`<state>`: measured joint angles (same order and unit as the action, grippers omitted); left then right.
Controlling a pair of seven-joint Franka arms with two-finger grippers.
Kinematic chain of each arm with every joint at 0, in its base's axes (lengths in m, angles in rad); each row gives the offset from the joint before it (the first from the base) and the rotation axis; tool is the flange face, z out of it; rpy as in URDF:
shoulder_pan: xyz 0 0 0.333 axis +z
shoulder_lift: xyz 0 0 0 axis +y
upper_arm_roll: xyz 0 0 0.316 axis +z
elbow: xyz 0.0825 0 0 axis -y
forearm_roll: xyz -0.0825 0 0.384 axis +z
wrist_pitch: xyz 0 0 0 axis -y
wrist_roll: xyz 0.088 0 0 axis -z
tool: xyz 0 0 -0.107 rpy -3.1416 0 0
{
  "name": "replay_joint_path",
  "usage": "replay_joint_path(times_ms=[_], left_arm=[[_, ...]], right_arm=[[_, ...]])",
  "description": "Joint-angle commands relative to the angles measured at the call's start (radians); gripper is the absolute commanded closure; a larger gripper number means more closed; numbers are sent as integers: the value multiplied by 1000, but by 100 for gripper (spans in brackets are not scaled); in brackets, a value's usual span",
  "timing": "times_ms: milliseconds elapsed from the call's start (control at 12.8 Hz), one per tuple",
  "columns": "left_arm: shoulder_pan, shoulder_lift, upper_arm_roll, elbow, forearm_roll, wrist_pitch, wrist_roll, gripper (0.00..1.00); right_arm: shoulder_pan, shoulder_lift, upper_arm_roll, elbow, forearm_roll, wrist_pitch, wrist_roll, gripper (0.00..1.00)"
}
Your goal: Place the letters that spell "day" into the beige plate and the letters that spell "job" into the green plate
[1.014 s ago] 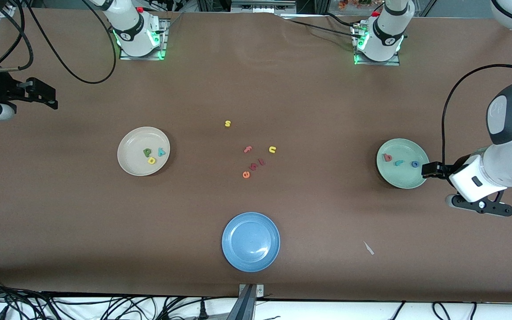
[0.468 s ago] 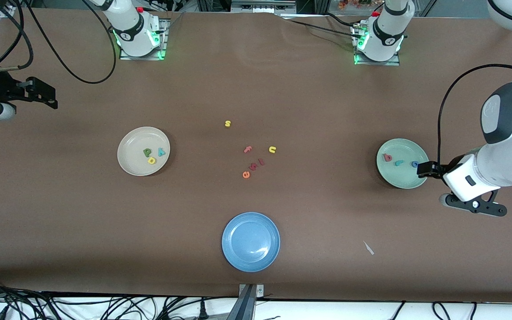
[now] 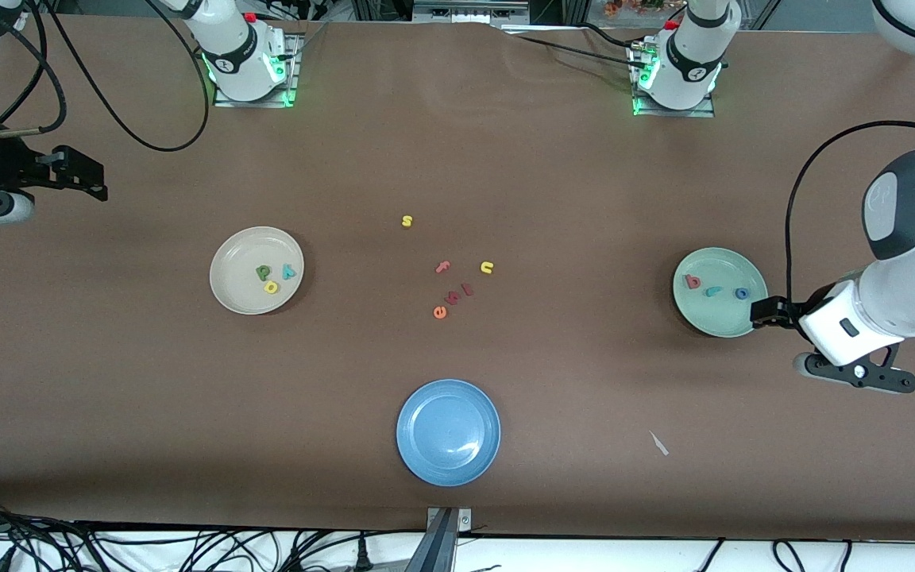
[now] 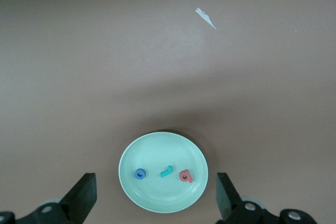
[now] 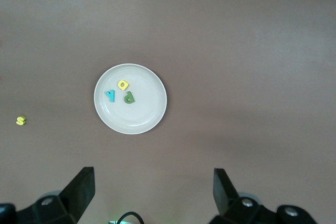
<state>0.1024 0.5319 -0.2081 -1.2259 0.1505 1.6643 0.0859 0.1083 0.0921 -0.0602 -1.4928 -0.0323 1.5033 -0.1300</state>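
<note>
On green plate [image 3: 731,324], teal j [image 3: 713,291] lies lengthwise between b [image 3: 693,281] and o [image 3: 741,293].

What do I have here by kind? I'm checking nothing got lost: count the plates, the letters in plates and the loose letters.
Plates: 3, beige plate, green plate, blue plate
Letters in the beige plate: 3
Letters in the green plate: 3
Loose letters on the table: 6
Total: 15
</note>
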Motion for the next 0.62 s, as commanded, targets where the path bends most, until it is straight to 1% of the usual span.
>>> replay_joint_path(times_ms=[0,546], left_arm=[[2,-3,9,-1,-17,14,24,0],[-10,-7,3,0,-16,14,24,1]], right_arm=[[2,0,5,3,-9,1,-14,0],[28,15,5,6,-14,18,-11,0]])
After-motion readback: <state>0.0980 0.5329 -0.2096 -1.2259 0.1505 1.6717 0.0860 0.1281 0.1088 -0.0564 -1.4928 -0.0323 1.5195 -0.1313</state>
